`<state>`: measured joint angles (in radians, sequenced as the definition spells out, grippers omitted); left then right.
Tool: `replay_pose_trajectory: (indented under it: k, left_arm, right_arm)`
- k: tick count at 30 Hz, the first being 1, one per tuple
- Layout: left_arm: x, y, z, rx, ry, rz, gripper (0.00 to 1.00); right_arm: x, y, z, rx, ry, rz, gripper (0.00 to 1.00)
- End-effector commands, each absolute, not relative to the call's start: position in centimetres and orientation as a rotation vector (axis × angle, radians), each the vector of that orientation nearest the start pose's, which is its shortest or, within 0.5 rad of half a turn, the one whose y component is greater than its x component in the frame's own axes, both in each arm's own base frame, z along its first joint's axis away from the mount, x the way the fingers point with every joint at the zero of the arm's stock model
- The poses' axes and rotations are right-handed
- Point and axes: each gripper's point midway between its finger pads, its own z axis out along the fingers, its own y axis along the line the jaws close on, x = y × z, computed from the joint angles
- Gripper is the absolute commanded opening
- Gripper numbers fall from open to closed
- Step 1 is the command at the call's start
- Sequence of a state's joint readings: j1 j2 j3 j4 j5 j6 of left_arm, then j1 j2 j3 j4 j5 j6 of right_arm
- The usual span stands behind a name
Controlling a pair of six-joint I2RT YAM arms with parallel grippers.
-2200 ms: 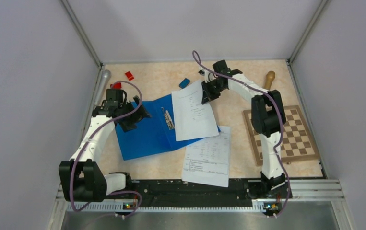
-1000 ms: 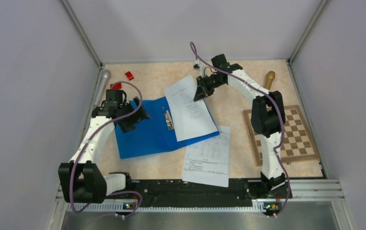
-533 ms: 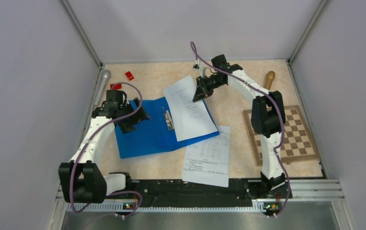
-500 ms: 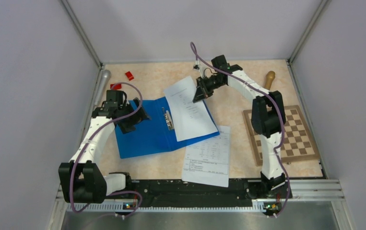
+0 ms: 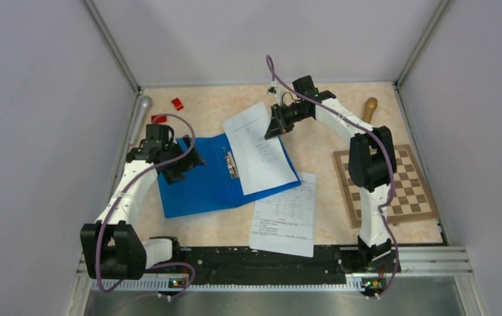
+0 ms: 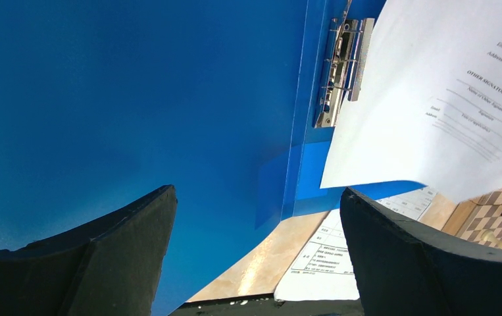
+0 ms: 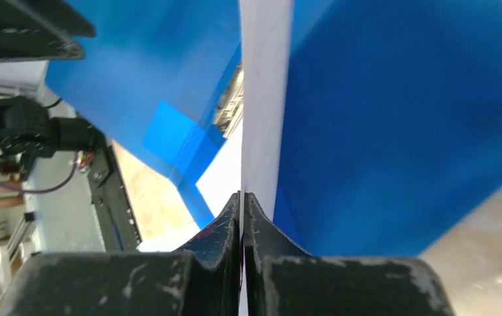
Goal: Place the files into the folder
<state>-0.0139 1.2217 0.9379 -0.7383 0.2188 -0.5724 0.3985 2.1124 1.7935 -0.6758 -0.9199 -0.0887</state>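
1. A grey tube (image 5: 140, 112) lies by the left wall. A small red block (image 5: 177, 104) and another red piece (image 5: 159, 118) sit near it.
2. The left gripper (image 5: 181, 160) hangs over the left half of the blue folder (image 5: 202, 191). Its jaws are spread wide and hold nothing. In the left wrist view, blue cover fills most of the space between its two black fingers (image 6: 123, 250).
3. The folder lies open and flat on the beige table (image 5: 222, 99). A metal clip (image 5: 231, 163) runs along its middle fold.
4. A white paper sheet (image 5: 261, 151) lies slanted over the right half of the folder, with its left edge just beside the clip. It has black print. In the left wrist view the words "Email" and "Address" can be read on it, and much of the rest is too small.
5. The right gripper (image 5: 276, 125) pinches the right edge of this sheet. Its jaws are pressed tight on the paper's edge, and that edge is held up off the table.
6. A second sheet (image 5: 286, 217), printed with tables, lies flat on the table at the folder's near right corner. It is well apart from both grippers.
7. A wooden chessboard (image 5: 393, 184) lies on the right, with a wooden handle (image 5: 370, 107) behind it.
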Motion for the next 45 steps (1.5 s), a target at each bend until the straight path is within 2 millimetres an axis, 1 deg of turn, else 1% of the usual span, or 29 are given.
replay_pose_trajectory:
  k: [1, 3, 5, 9, 10, 12, 14, 15, 16, 17, 18, 21, 22, 24, 26, 34, 36, 37, 39, 40, 45]
  left_arm:
    - [27.6, -6.1, 13.0, -0.629, 2.537, -0.484, 0.99]
    - [27.6, -6.1, 13.0, -0.629, 2.537, -0.484, 0.99]
    - [27.5, -6.1, 13.0, -0.63, 2.538, -0.483, 0.99]
    - [27.5, -6.2, 12.9, -0.627, 2.538, -0.488, 0.99]
    - [27.5, -6.2, 12.8, -0.631, 2.54, -0.488, 0.99]
    - [27.5, -6.2, 12.8, -0.629, 2.538, -0.49, 0.99]
    - [27.5, -6.2, 12.7, -0.628, 2.541, -0.491, 0.99]
    - [27.5, -6.3, 12.7, -0.629, 2.543, -0.491, 0.99]
    - [27.6, -6.3, 12.7, -0.628, 2.544, -0.493, 0.99]
    - [27.6, -6.3, 12.7, -0.628, 2.543, -0.493, 0.99]
    - [27.6, -6.3, 12.7, -0.628, 2.543, -0.495, 0.99]
    - [27.6, -6.4, 12.8, -0.627, 2.539, -0.501, 0.99]
    - [27.6, -6.4, 12.8, -0.626, 2.537, -0.503, 0.99]
    - [27.5, -6.4, 12.8, -0.626, 2.535, -0.506, 0.99]
    - [27.4, -6.4, 12.6, -0.628, 2.539, -0.505, 0.99]
    - [27.4, -6.5, 12.6, -0.625, 2.543, -0.506, 0.99]
    - [27.4, -6.4, 12.6, -0.628, 2.541, -0.507, 0.99]
    - [27.4, -6.5, 12.5, -0.628, 2.542, -0.508, 0.99]
    - [27.4, -6.5, 12.4, -0.628, 2.546, -0.51, 0.99]
    - [27.4, -6.5, 12.3, -0.629, 2.549, -0.509, 0.99]
    - [27.4, -6.5, 12.4, -0.628, 2.544, -0.507, 0.99]
  right_arm:
    - [42.5, 29.5, 12.7, -0.777, 2.321, 1.09, 0.0]
    - [43.4, 29.0, 11.0, -0.704, 2.389, 1.029, 0.0]
    - [43.7, 28.9, 9.6, -0.674, 2.43, 1.011, 0.0]
    - [43.7, 28.6, 7.5, -0.621, 2.494, 0.988, 0.0]
    - [43.7, 28.5, 7.3, -0.61, 2.503, 0.983, 0.0]
    - [43.6, 28.5, 7.1, -0.584, 2.51, 0.985, 0.0]
    - [43.4, 28.6, 7.4, -0.558, 2.5, 1.008, 0.0]
    - [43.2, 28.7, 7.5, -0.546, 2.494, 1.019, 0.02]
    - [43.0, 28.9, 7.7, -0.532, 2.486, 1.039, 0.06]
    - [42.8, 29.1, 7.8, -0.521, 2.478, 1.068, 0.14]
    - [42.5, 29.3, 7.9, -0.507, 2.467, 1.105, 0.25]
    - [41.8, 30.1, 8.1, -0.475, 2.443, 1.208, 0.39]
    - [41.6, 30.2, 8.1, -0.462, 2.441, 1.226, 0.42]
    - [41.1, 30.2, 7.7, -0.442, 2.445, 1.244, 0.45]
    - [40.8, 30.1, 7.9, -0.436, 2.44, 1.247, 0.47]
    - [39.0, 29.2, 8.1, -0.426, 2.448, 1.225, 0.47]
    - [38.6, 28.8, 8.2, -0.419, 2.442, 1.21, 0.45]
    - [38.5, 28.8, 8.4, -0.421, 2.432, 1.209, 0.36]
    - [38.6, 28.7, 8.9, -0.432, 2.418, 1.203, 0.04]
    - [38.7, 28.7, 9.2, -0.438, 2.411, 1.203, 0.0]
    - [38.7, 29.7, 12.1, -0.521, 2.332, 1.296, 0.0]
